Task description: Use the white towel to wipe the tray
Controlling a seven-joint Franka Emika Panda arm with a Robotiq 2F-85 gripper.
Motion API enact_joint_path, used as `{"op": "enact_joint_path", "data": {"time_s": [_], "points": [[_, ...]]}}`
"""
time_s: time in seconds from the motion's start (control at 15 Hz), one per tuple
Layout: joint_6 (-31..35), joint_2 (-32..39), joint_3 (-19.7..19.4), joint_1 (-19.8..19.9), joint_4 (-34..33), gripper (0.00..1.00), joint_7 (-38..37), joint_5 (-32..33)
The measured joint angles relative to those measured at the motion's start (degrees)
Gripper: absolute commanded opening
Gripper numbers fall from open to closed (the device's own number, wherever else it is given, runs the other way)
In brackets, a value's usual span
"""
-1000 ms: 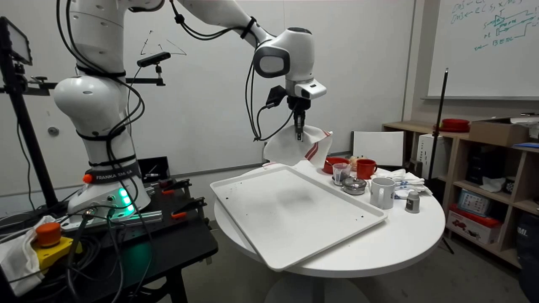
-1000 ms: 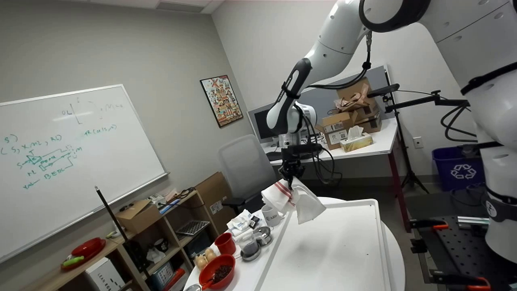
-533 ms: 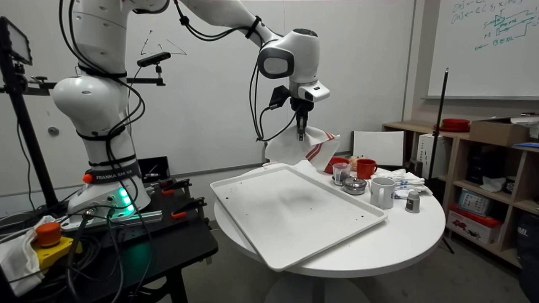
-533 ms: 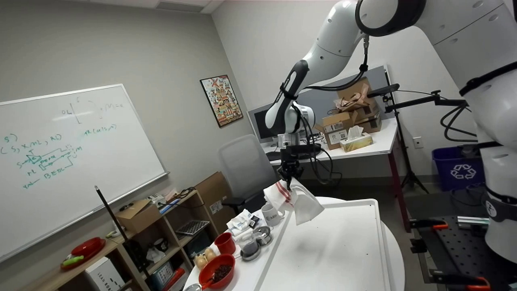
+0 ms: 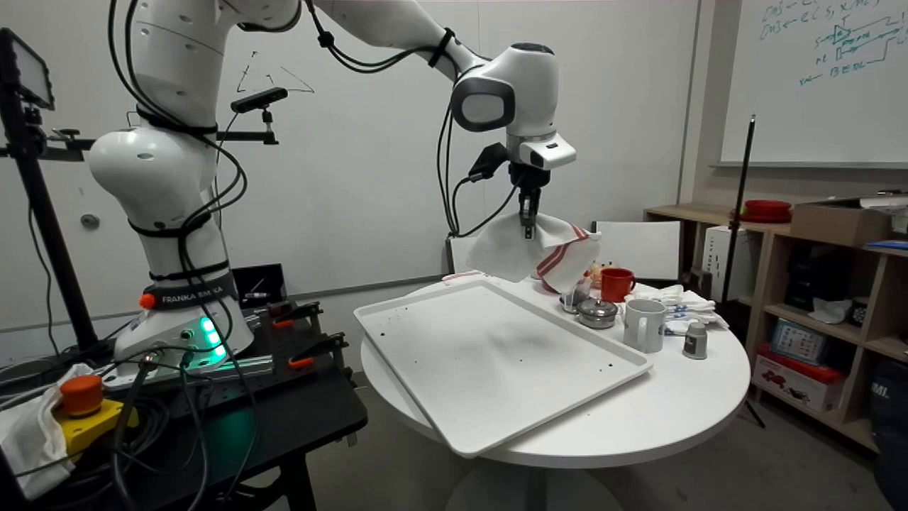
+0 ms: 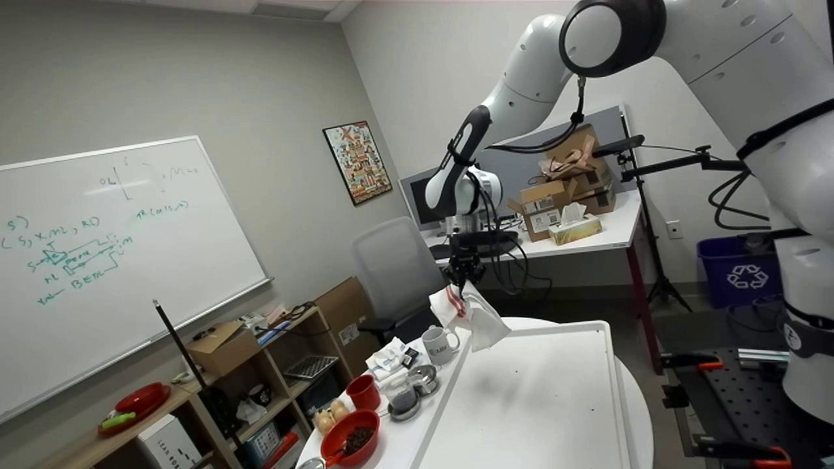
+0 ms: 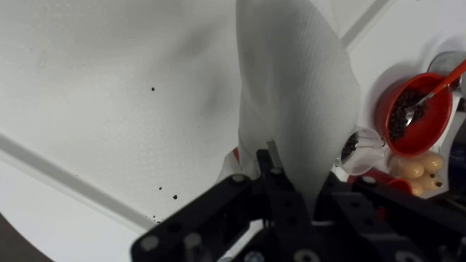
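Note:
My gripper [image 5: 528, 231] is shut on the white towel [image 5: 504, 248], which has red stripes and hangs loosely in folds on both sides of the fingers. In an exterior view the gripper [image 6: 464, 286] holds the towel [image 6: 482, 322] high, near one long side of the tray [image 6: 554, 397]. A shadow lies on the tray below, so most of the cloth hangs clear; whether its lowest corner touches is unclear. The wrist view has the towel [image 7: 298, 83] covering one fingertip. Dark crumbs [image 7: 175, 197] are scattered on the tray [image 7: 109, 120].
Beside the tray on the round table [image 5: 688, 397] stand a red bowl [image 6: 373, 438] of dark bits, a red cup [image 5: 614, 285], a clear cup [image 7: 364, 162], a metal pot [image 5: 596, 312], a grey mug [image 5: 644, 328], a small bottle [image 5: 695, 341] and folded cloths [image 5: 681, 305].
My gripper has carried the towel sideways toward the cups; it now hides the red bowl in an exterior view. The grip has stayed shut and the tray has not moved.

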State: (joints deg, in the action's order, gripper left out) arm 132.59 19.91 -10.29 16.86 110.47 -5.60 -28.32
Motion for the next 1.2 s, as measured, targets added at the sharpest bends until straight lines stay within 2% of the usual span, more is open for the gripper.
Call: {"op": "enact_joint_path", "data": {"time_s": [0.53, 1.2], "points": [[-5.56, 10.86, -2.64, 0.98, -13.84, 0.03, -12.73, 5.55], [-15.33, 24.98, -3.35, 4.94, -30.88, 0.03, -21.82, 6.49]]}}
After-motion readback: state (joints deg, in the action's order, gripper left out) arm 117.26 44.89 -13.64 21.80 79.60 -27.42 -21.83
